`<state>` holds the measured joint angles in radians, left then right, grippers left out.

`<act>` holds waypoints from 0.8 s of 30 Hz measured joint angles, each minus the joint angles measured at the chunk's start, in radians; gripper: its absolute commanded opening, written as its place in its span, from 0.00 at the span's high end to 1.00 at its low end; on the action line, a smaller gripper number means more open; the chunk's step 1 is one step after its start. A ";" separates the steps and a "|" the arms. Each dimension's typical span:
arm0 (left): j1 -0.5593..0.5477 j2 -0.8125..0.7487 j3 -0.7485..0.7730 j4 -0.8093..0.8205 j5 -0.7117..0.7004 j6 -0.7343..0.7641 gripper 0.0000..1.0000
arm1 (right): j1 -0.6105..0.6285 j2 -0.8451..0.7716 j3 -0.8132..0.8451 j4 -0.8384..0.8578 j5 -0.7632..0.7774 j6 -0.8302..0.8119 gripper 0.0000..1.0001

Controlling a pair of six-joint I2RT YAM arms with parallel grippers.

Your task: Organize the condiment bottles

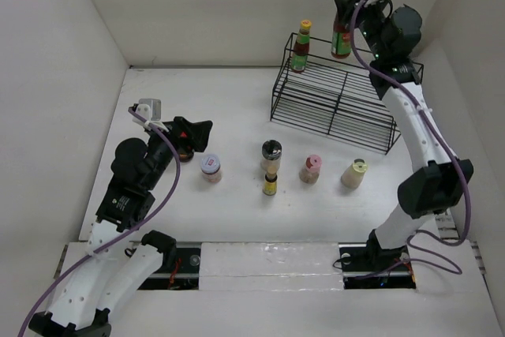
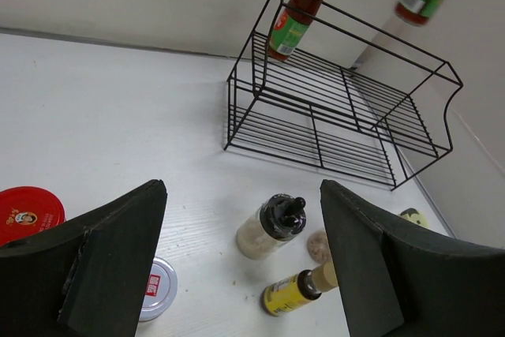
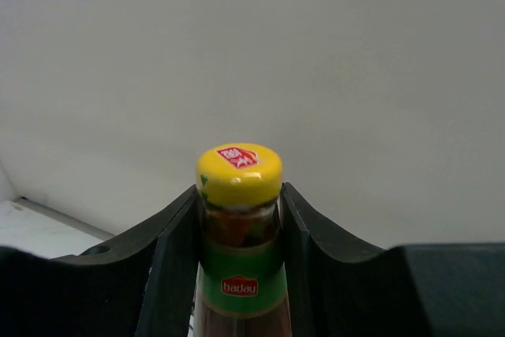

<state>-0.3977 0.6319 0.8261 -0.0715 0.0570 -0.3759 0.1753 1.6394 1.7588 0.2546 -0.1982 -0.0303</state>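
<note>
Right gripper [image 3: 239,212] clamped on neck of tall bottle [image 1: 342,31]. Bottle upright, above rack [image 1: 331,108] back edge, left of its middle, so the set-down looks straight down. Left gripper [image 1: 197,133] open, well left of rack, beside red-lidded jar [image 1: 185,153].

rack [image 2: 339,116]: thin black wire, looks like coated metal, slight sheen. table [image 2: 110,108]: white, matt, faint grain. bottle [image 3: 239,286]: glossy yellow plastic cap, shiny label. fingers [image 3: 170,274] of right gripper [image 3: 239,195]: matt black plastic. jar [image 2: 28,211]: smooth glossy red lid.

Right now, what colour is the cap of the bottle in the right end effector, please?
Yellow cap with a small red logo, clearest in the right wrist view.
</note>
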 measured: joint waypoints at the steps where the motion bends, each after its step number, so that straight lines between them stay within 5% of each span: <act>1: 0.000 0.000 0.000 0.000 0.000 0.000 0.25 | -0.011 0.031 0.030 -0.016 -0.001 0.000 0.94; 24: 0.000 -0.010 0.000 0.000 0.003 0.000 0.25 | -0.056 0.275 0.231 -0.179 -0.025 -0.006 0.96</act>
<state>-0.3977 0.6220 0.8261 -0.0715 0.0601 -0.3759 0.1188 1.9141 1.9900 0.0757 -0.2230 -0.0364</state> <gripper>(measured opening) 0.746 0.452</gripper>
